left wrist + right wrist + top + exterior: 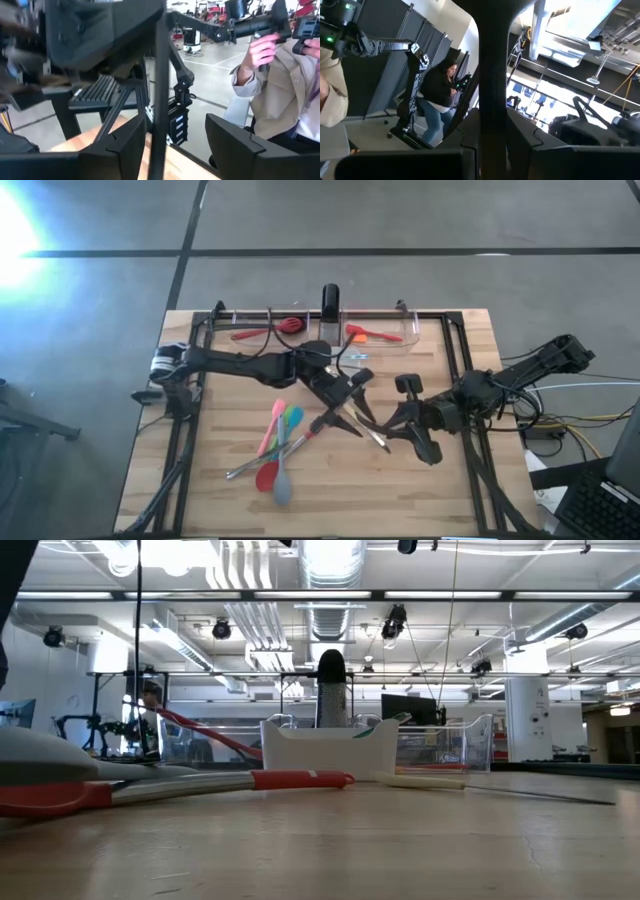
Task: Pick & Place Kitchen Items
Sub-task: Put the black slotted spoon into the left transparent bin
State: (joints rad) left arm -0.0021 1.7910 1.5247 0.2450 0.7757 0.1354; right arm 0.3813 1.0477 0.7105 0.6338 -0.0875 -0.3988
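Progress: you are early in the job. Two red utensils (285, 328) and an orange one (366, 334) already lie in the clear bins (410, 336) at the counter's far edge. A cluster of silicone spoons (279, 442) (pink, blue, green, red, grey) and a metal piece are left on the counter (210, 480), plus cutlery (372, 435) between the arms.

Left gripper (352, 387): mid-counter, part open astride a slim dark bar, seemingly a handle; whether it grips, you cannot tell. Right gripper (404, 418): just beside it, nearly closed on the same dark handle.

Writing: no brand or label is readable in any view.
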